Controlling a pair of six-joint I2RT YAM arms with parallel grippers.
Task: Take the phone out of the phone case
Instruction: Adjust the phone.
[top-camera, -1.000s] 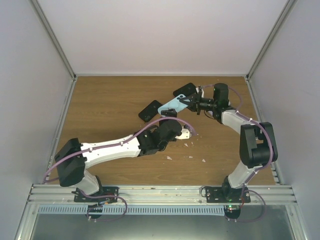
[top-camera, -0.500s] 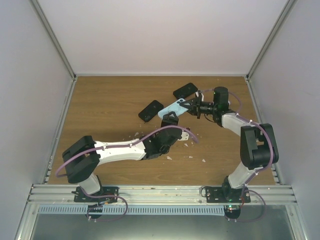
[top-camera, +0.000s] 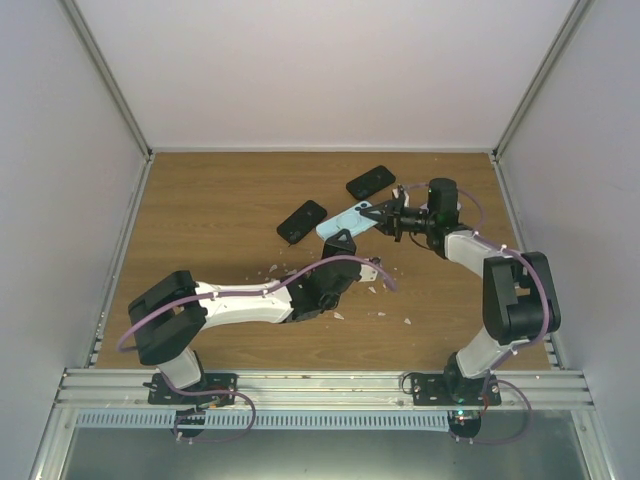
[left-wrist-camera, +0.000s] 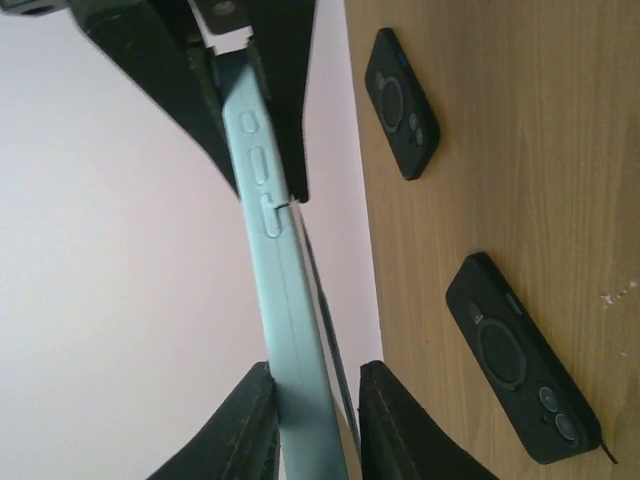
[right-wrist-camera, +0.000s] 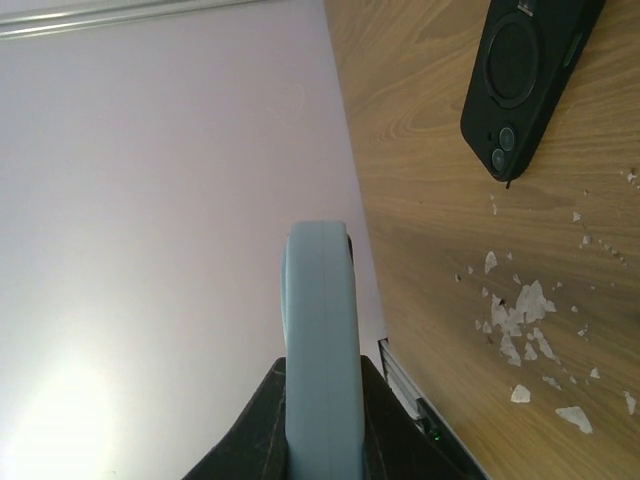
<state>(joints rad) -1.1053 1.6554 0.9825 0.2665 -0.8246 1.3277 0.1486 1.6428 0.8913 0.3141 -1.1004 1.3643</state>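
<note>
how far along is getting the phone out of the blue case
Done: the blue case is gripped at both ends, right hand on one, left hand on the other. In hand: that two-handed hold, nothing prised apart. Left: the phone looks to be inside the case, so the whole removal.

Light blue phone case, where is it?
Top view, right of centre: the light blue phone case is gripped by the right end effector, between two black phone cases, left end effector at its near end.

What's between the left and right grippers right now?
The light blue phone case, gripped at both ends: right gripper on one, left gripper on the other. Clearest in the left wrist view.
</note>
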